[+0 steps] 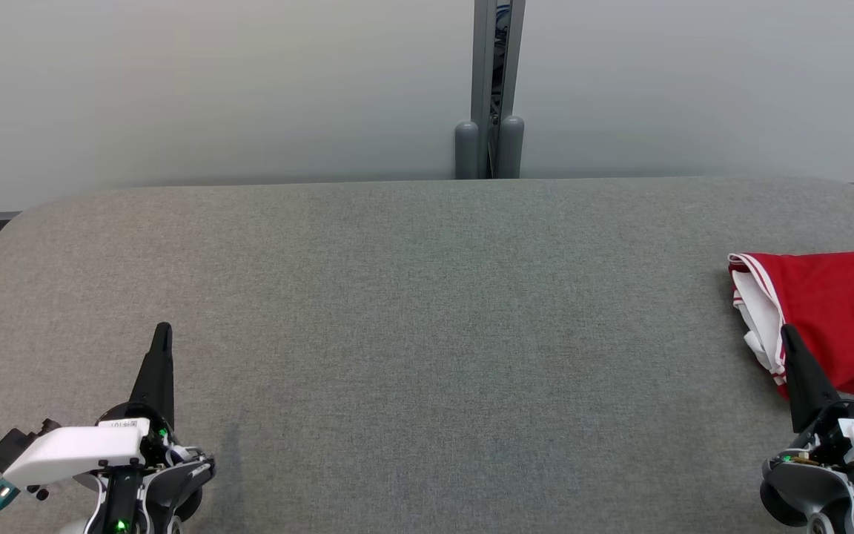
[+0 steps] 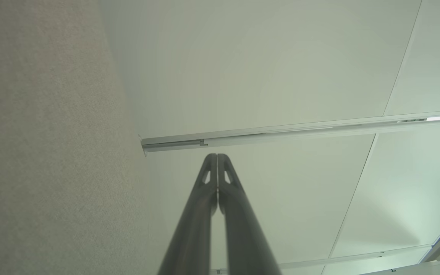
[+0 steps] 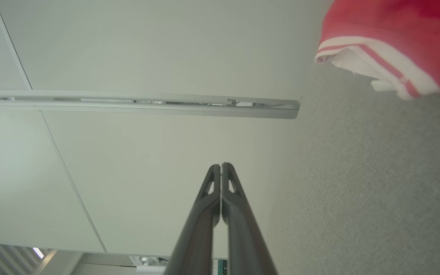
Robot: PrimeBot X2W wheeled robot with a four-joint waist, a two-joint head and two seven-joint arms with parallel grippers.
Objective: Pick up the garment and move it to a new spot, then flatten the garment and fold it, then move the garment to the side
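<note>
Over the grey table [image 1: 427,297] with 1 red garment [image 1: 838,311], left gripper [image 1: 162,332] and right gripper [image 1: 791,336], 2 total, sit closed, empty.

I'm seeing a grey fabric-covered table [image 1: 412,334] with rounded far corners stretching across the head view. Pale wall panels [image 1: 212,89] are standing behind it, with a grey vertical post [image 1: 482,74] splitting them. Two rounded caps [image 1: 466,148] are sitting at its base. A metal rail [image 2: 300,131] is running across the panels in the wrist views.
</note>
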